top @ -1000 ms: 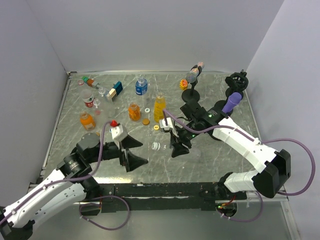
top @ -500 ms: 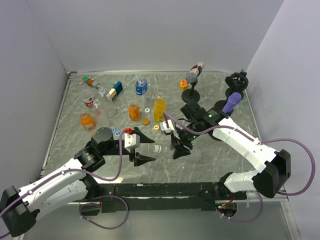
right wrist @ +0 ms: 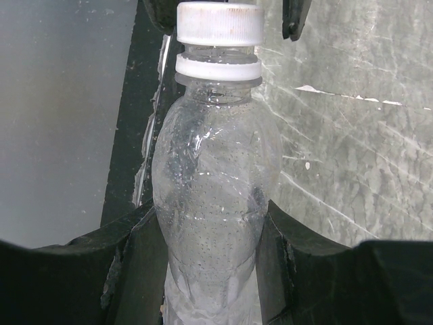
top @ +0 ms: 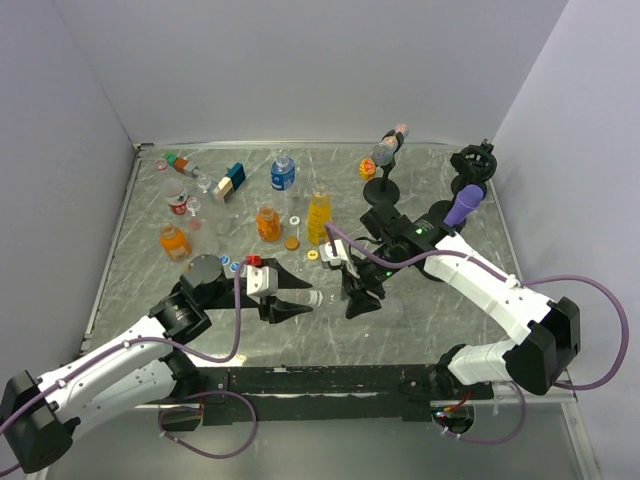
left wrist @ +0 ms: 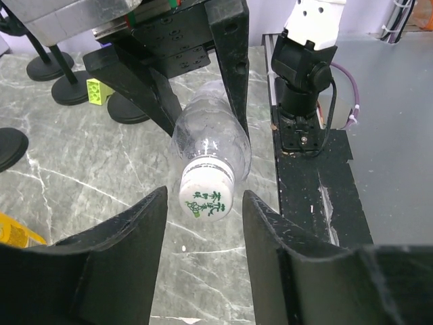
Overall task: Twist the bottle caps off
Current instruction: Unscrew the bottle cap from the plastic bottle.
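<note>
Now, right gripper point(right wrist: 206, 247) pinching the clear bottle point(right wrist: 211, 183), left gripper point(left wrist: 203, 203) spread astride the white cap point(left wrist: 207, 191): centre, clamp firmly, then twist.

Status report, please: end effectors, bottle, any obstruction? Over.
Right end effector shut on clear plastic bottle. Left end effector open, flanking white screw cap, not touching. Nothing in the way.
</note>
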`<state>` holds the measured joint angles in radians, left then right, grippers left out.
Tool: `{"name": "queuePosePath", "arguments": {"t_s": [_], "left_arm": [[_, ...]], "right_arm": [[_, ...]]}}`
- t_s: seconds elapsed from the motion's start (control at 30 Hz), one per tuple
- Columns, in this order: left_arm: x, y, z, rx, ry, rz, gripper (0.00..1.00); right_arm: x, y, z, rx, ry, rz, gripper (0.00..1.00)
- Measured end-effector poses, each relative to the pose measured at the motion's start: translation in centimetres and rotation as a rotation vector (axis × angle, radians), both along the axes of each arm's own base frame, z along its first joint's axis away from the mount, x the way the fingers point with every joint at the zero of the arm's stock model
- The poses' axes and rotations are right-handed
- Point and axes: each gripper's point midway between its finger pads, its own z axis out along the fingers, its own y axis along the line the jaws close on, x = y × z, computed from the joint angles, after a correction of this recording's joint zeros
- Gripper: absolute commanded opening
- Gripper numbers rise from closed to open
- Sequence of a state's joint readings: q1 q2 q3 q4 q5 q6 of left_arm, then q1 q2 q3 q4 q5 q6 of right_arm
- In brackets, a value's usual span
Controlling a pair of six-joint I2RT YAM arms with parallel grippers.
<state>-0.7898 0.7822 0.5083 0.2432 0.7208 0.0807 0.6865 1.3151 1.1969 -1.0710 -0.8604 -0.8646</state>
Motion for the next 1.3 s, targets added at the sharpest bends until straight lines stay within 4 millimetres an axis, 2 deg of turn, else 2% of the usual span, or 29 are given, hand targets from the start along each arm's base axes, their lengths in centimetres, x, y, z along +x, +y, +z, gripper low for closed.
{"name": "queuePosePath", "arguments": {"t_s": [0.07, 0.17, 0.23, 0.3, 0.47, 0.57, 0.67, 0.8, 0.83, 0.9, 0.93, 0.97, 1.0, 1.03, 1.07, 1.17, 1.3], "left_arm": [[0.0, 0.0, -0.1, 0.003, 0.008, 0.0, 0.49], [0.0, -0.1, -0.2, 0.004, 0.024, 0.0, 0.38], [-0.1, -0.1, -0.2, 0.002, 0.034, 0.0, 0.23], [-0.1, -0.1, -0.2, 0.0, 0.054, 0.002, 0.01], [-0.3, -0.1, -0.3, -0.003, 0.162, 0.02, 0.01], [-0.2, 0.0, -0.1, -0.018, 0.307, 0.066, 0.01], [-0.1, 0.1, 0.1, -0.039, 0.549, 0.15, 0.01], [0.1, 0.7, 0.5, -0.113, 0.971, 0.304, 0.02], [0.0, 0.8, 0.6, -0.129, 1.033, 0.327, 0.07], [0.0, 1.1, 0.7, -0.144, 1.136, 0.377, 0.46], [0.0, 1.2, 0.8, -0.14, 1.166, 0.397, 0.7], [0.0, 1.2, 1.0, -0.135, 1.185, 0.411, 0.87], [0.0, 1.2, 1.1, -0.13, 1.187, 0.415, 0.96], [0.0, 1.1, 1.5, -0.132, 1.191, 0.408, 1.0], [0.0, 1.1, 2.0, -0.136, 1.181, 0.401, 0.97], [-0.2, 1.0, 2.6, -0.107, 1.106, 0.378, 0.96], [-1.0, 2.1, 1.2, -0.004, 0.844, 0.331, 0.96]], "right_arm": [[0.0, 0.0, 0.0, 0.0, 0.0, 0.0, 0.29], [0.0, 0.0, 0.0, 0.0, 0.001, 0.0, 0.29], [0.0, 0.0, -0.1, -0.002, 0.003, 0.0, 0.29], [0.0, 0.0, -0.1, -0.004, 0.007, -0.001, 0.29], [-0.1, -0.1, -0.2, -0.012, 0.021, -0.008, 0.28], [-0.2, -0.1, -0.2, -0.013, 0.028, -0.011, 0.28], [-0.1, 0.0, -0.1, -0.011, 0.033, -0.017, 0.28], [0.1, 0.4, 0.1, 0.005, 0.031, -0.02, 0.28], [0.1, 0.5, 0.2, 0.015, 0.03, -0.017, 0.28], [0.1, 0.7, 0.3, 0.024, 0.029, -0.011, 0.28], [0.1, 0.8, 0.3, 0.027, 0.032, -0.008, 0.28], [0.0, 0.9, 0.4, 0.033, 0.033, -0.005, 0.28], [0.1, 0.9, 0.4, 0.03, 0.027, -0.006, 0.28], [0.2, 0.8, 0.3, 0.023, 0.022, -0.01, 0.28], [0.3, 0.7, 0.2, 0.014, 0.02, -0.014, 0.28], [0.5, 0.5, 0.0, 0.0, 0.012, -0.021, 0.28], [0.6, 0.4, -0.1, -0.005, 0.008, -0.021, 0.28]]}}
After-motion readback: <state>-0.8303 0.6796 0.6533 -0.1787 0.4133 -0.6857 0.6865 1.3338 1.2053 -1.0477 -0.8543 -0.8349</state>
